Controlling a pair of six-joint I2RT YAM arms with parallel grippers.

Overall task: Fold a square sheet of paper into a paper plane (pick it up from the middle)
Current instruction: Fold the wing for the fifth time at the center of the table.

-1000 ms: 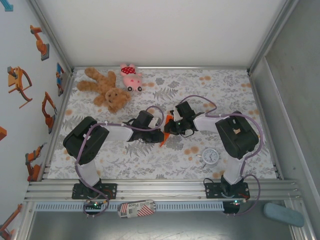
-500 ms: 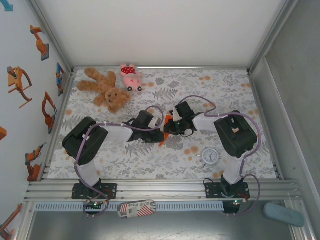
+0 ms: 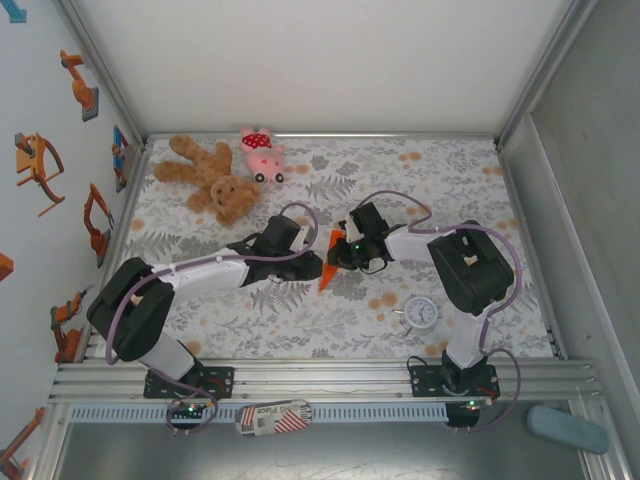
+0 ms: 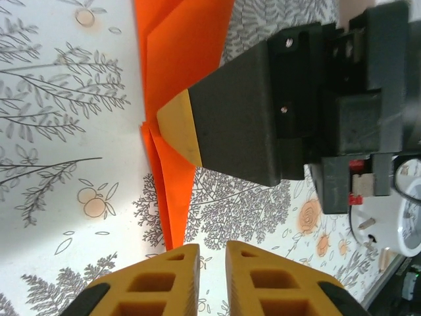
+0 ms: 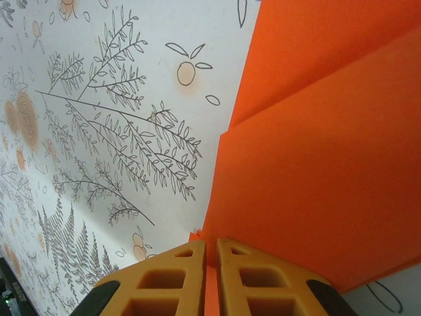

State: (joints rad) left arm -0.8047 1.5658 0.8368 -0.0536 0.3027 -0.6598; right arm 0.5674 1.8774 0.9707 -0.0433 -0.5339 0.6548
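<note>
the paper plane [image 3: 326, 274], a narrow folded dart of bright orange, is seen lying flat on the flowered tablecloth [image 3: 450, 190] between the two grippers, with its sharp tip pointed toward the near edge of the table. in the right wrist view its layered folds are spread directly ahead of the right gripper [image 5: 211, 247]. a thin strip of the orange paper is seen between the two yellow fingers [image 5: 177, 270], which are nearly closed over it. in the left wrist view that gripper's dark finger, with its tan pad [image 4: 181, 125], is seen laid across the middle of the plane. the left gripper [image 4: 212, 250] is held just short of the plane's tip, which ends beside one of its yellow fingers [image 4: 184, 263]. these fingers are drawn nearly together with only a narrow slit between them, and nothing is caught in it. a small round white clock [image 3: 420, 312] is placed near the right gripper, on its near side toward the right arm's base. a brown teddy bear [image 3: 215, 182] and a pink plush pig [image 3: 262, 153] are set well apart from the left gripper, beyond it toward the far corner of the table.
</note>
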